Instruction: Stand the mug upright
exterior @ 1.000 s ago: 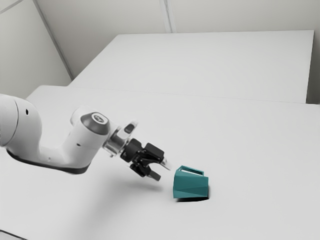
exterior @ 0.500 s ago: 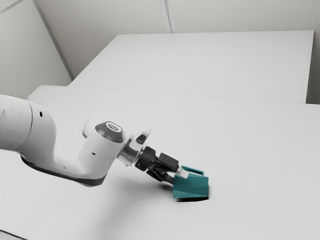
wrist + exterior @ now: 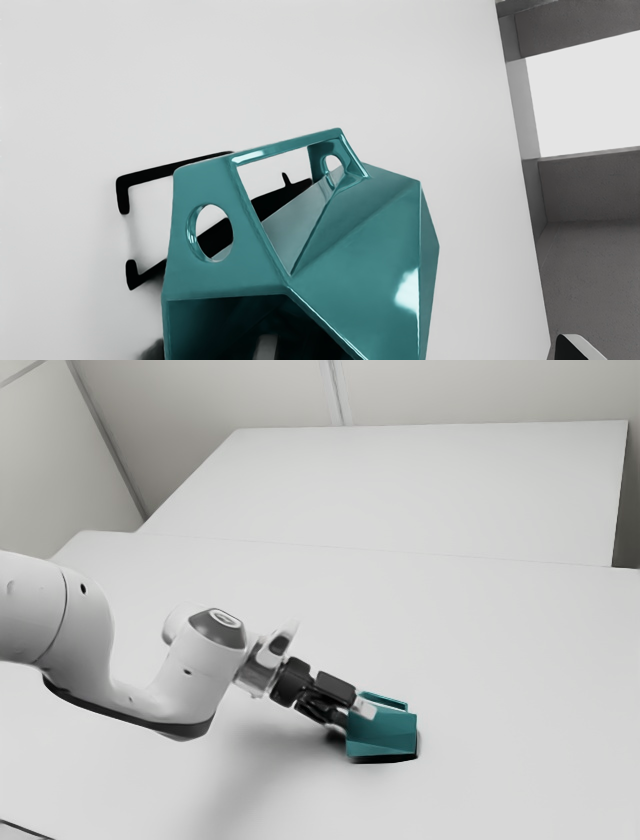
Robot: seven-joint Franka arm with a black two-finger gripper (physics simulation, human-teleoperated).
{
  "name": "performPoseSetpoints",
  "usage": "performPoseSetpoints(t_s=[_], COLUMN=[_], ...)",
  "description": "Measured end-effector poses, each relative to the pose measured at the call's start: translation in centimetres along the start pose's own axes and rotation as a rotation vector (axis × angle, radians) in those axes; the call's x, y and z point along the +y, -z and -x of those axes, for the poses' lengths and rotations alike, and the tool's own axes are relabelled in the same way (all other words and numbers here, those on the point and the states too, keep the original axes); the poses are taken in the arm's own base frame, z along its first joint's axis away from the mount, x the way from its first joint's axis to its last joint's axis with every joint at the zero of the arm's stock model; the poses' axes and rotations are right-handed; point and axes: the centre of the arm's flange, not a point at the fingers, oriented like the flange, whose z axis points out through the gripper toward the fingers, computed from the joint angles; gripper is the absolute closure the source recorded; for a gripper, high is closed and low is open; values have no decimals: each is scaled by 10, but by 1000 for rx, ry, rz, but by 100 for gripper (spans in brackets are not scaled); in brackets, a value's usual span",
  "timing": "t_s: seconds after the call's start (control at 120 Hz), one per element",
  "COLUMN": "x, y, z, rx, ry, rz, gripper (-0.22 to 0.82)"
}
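Teal mug (image 3: 370, 250), tipped, fingertip (image 3: 266, 348) inside, pt. hidden

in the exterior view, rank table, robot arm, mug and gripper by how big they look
1. Table
2. Robot arm
Mug and gripper: they look too alike to rank

We see a teal, faceted mug (image 3: 350, 250) with a smooth, glossy finish like glazed ceramic or polished plastic, crisp white highlights lying on its facets and handle edges. The broad white tabletop (image 3: 500, 660) looks smooth and matt to us. Our white, rounded robot arm (image 3: 185, 685) has a smooth satin shell, with a shiny, silvery, metal-looking collar (image 3: 256, 670) near the black two-finger gripper (image 3: 357, 716), mostly matt. The grey panel (image 3: 590, 190) beyond appears matt and faintly grainy.
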Motion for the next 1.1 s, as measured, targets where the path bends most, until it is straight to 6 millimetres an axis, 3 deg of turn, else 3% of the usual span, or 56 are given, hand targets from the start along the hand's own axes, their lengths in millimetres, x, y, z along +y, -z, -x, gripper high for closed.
performPoseSetpoints(t_s=[0.217,0.633,1.1], x=[-5,4,3], y=[0,-14,-17], z=[4,10,11], rx=[17,18,28], ry=[3,-25,-39], rz=[10,42,52], gripper=[9,25,58])
